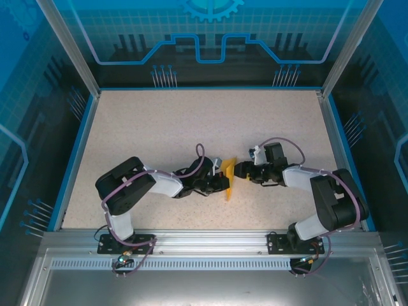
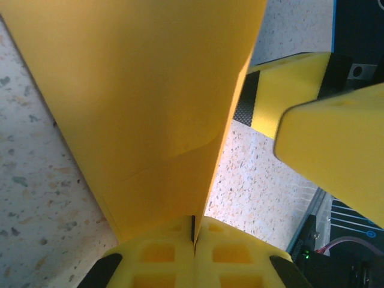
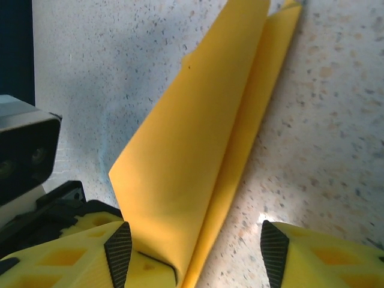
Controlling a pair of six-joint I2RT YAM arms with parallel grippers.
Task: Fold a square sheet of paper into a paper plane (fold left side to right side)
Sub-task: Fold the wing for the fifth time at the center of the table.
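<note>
paper plane (image 1: 228, 180) folded, on counter (image 1: 159, 127) | left gripper (image 2: 193, 237) jaws clamped its edge | right gripper (image 3: 192, 252) jaws stood apart around it

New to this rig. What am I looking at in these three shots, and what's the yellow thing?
Two small robot arms are bolted at the near edge of a speckled table. The wide picture comes from a fixed camera above and behind them; the other two come from cameras on each wrist, looking past that arm's own fingers.

The yellow thing is a folded sheet of paper, partway to becoming a paper plane, at the middle of the table between the arms.

The left end effector is shut on the paper: its yellow pads meet with the sheet pinched between them. The right end effector has its jaws apart at the paper's right edge; I can't tell whether it grips yet.
</note>
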